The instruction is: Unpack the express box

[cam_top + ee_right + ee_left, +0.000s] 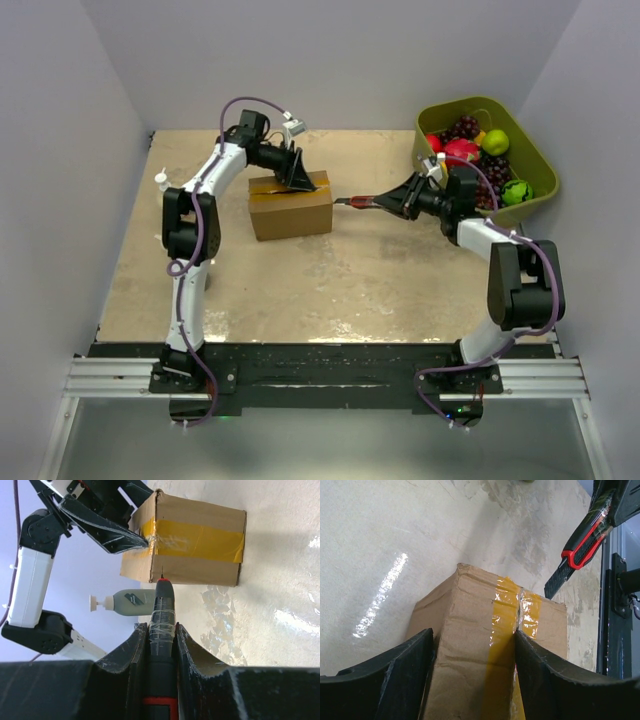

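Evidently the left claw (472,636), spread wide, braces the box (290,212) beneath it, while the right claw (160,629) clamps a knife (162,605) aimed ahead at the tape (200,540).

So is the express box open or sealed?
Partly open: the express box has its flaps not yet folded out, but the yellowish tape on top is slit along the seam.

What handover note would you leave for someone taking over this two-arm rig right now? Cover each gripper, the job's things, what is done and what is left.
Left gripper: open, fingers astride the taped top of the express box.
Right gripper: shut on a red-and-black utility knife, tip close to the box's taped end.
Box: mid-table, flaps closed, yellow tape on top slit along the seam.
Done: top tape slit, knife in hand and aimed at the box.
To do: open the flaps, take out what is inside.
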`<state>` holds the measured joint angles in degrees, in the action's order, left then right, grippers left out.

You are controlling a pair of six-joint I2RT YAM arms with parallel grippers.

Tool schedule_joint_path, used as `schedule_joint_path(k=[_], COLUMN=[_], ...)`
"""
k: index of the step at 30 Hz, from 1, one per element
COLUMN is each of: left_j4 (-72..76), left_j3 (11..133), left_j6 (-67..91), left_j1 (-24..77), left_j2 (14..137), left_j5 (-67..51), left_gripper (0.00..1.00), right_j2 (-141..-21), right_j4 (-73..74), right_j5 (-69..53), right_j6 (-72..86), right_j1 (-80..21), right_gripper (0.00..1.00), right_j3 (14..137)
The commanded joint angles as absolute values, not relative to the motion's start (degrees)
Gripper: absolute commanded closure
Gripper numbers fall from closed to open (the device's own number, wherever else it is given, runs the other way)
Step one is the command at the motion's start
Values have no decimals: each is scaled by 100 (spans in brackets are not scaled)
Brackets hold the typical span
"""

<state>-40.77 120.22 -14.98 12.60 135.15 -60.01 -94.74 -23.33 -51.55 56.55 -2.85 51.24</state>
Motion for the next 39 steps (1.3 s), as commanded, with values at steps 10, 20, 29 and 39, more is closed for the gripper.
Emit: schedule_joint_path(k=[10,20,29,39], left_j4=[-4069,-4113,-4148,-4201], left_j3=[11865,11742,11733,11716], left_j6=[-1925,-1934,-1942,-1986], left_j1=[1283,1283,1266,1266], left_j2=[13825,13746,13755,13737], left_j5=[-5326,-5230,-5212,-5142], left_gripper=[31,31,31,31], right_j2=[-9913,-10353,-10406,-10336], right_j4=[-3409,-4746,-4772,-4659], right_j5=[-4562,-4377,-4316,-4184], right_j6=[6187,7022,7048,6856], right_j1=[-44,-439,-563,-466], right_gripper=[100,100,100,100], right_j3=[5748,5651,5661,5581])
